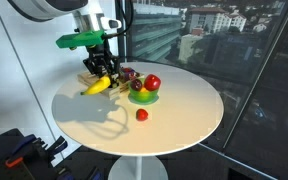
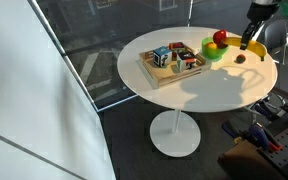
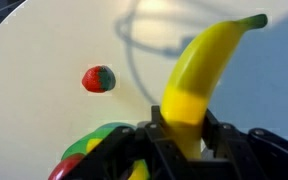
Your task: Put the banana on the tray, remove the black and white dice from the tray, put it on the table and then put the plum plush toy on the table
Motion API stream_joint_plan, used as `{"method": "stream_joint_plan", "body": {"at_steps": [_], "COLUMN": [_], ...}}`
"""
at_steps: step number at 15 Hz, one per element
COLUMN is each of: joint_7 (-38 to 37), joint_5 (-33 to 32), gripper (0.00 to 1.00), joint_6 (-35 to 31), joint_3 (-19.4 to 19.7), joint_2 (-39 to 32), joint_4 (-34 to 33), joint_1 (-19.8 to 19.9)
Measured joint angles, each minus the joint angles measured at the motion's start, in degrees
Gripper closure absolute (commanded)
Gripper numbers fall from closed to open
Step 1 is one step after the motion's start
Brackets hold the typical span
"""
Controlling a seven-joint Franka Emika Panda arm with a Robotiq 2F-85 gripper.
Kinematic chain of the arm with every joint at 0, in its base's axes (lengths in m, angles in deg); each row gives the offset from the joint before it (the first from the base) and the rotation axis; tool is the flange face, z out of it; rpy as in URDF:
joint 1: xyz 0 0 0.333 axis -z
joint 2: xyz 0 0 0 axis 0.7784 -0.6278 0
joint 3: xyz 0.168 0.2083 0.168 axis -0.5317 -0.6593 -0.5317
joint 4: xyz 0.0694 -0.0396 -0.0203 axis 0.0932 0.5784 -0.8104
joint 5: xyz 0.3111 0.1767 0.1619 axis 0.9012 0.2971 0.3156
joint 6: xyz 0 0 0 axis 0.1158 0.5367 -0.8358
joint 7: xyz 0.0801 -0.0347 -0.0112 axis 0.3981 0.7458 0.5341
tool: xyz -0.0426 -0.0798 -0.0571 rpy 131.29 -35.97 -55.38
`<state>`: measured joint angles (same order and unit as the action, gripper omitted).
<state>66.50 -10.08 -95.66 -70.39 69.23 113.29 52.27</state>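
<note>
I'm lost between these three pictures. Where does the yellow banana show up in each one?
In an exterior view: the banana is left of centre, hanging under the gripper.
In an exterior view: the banana is at the upper right, near the table's edge.
Wrist view: right of centre, rising from the gripper.
Shared landmark: the green bowl of fruit close beside it.

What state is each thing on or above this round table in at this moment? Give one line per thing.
gripper: shut on the banana, above the table.
banana: held, lifted clear of the table, not on the tray.
tray: flat on the table.
black and white dice: sitting in the tray.
green bowl: upright, holding fruit.
strawberry: resting on the table, apart from the bowl.
</note>
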Motion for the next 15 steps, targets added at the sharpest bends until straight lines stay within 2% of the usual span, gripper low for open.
{"method": "stream_joint_plan", "body": {"at_steps": [3,10,11,15], "joint_7": [1.1,1.3,1.3,1.3], "joint_5": [0.0,0.0,0.0,0.0], "gripper": [0.59,0.59,0.84,0.84], "joint_6": [2.0,2.1,2.1,2.0], "joint_3": [-0.5,-0.5,-0.5,-0.5], "joint_2": [-0.5,-0.9,-0.9,-1.1], "joint_4": [-2.0,-2.2,-2.2,-2.2], "joint_1": [-0.7,-0.7,-0.7,-0.7]}}
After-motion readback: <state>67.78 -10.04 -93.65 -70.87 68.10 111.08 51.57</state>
